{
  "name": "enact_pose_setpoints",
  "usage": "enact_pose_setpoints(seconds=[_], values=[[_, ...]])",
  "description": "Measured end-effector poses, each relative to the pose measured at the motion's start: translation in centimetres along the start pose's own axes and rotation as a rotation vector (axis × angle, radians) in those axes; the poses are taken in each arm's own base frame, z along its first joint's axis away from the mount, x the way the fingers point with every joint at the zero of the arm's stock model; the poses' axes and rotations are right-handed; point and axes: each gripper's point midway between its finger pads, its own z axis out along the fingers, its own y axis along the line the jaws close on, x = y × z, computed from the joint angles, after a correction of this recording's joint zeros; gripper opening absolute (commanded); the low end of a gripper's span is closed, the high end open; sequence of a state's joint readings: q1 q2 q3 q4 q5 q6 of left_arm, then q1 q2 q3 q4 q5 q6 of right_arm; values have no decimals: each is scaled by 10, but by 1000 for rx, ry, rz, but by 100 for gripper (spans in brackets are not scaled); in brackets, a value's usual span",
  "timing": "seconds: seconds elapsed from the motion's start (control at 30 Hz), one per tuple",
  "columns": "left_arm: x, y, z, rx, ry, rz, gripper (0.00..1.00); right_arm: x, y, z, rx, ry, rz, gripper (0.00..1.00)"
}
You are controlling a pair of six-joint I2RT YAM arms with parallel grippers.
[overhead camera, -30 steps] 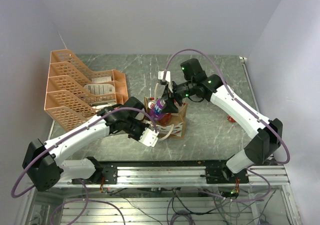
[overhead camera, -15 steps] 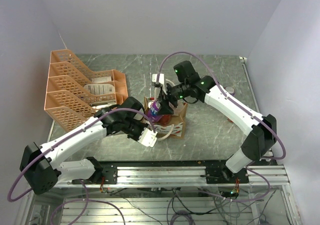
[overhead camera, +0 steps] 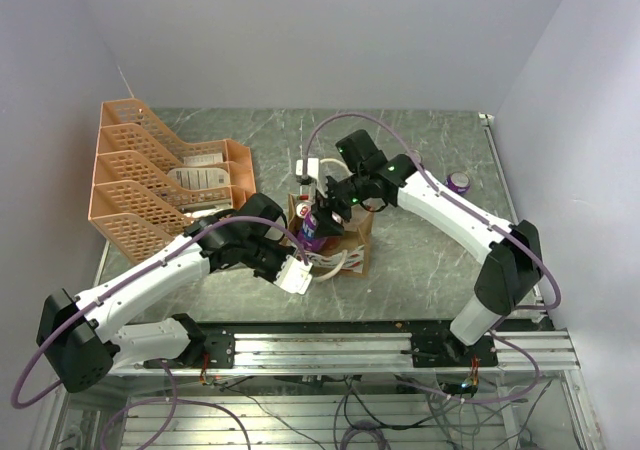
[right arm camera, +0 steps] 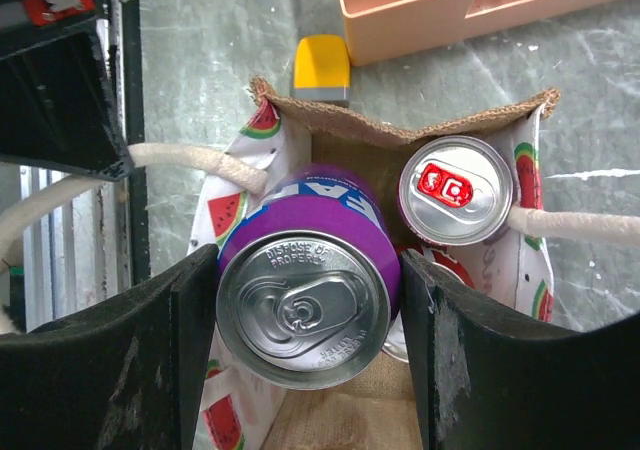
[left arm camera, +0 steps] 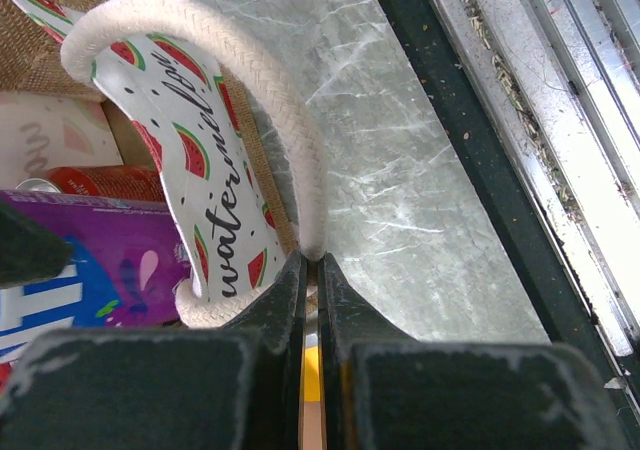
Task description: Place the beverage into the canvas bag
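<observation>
The beverage, a purple can (right arm camera: pixel 305 305) with a silver top, sits between the black fingers of my right gripper (right arm camera: pixel 307 300), which is shut on it. It hangs in the open mouth of the canvas bag (right arm camera: pixel 400 130), its lower part behind the watermelon front panel (left arm camera: pixel 215 160). A red-tabbed can (right arm camera: pixel 457 190) stands inside the bag beside it. My left gripper (left arm camera: pixel 312 260) is shut on the bag's white rope handle (left arm camera: pixel 270 80) and holds it up. From above, the bag (overhead camera: pixel 352 252) sits mid-table, between the right gripper (overhead camera: pixel 318 218) and the left gripper (overhead camera: pixel 308 263).
An orange mesh tray rack (overhead camera: pixel 160 180) stands at the back left, close to the bag. A purple can stands at the right of the table. The metal rail (overhead camera: pixel 330 345) runs along the near edge.
The right arm has carried the purple can left and down into the bag's mouth. The left gripper has kept its hold on the handle, nearly still.
</observation>
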State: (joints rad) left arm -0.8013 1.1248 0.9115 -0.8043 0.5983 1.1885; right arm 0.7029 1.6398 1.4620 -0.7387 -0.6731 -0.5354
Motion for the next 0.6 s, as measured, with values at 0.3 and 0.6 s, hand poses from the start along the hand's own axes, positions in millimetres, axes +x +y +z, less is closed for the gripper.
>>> enact_pose_setpoints(seconds=[0.3,0.6], values=[[-2,0,0,4,-11,0,7,15,1,17,29,70,-1,0],[-6,0,0,7,-28,2,7,24,0,32,69,114,-23,1]])
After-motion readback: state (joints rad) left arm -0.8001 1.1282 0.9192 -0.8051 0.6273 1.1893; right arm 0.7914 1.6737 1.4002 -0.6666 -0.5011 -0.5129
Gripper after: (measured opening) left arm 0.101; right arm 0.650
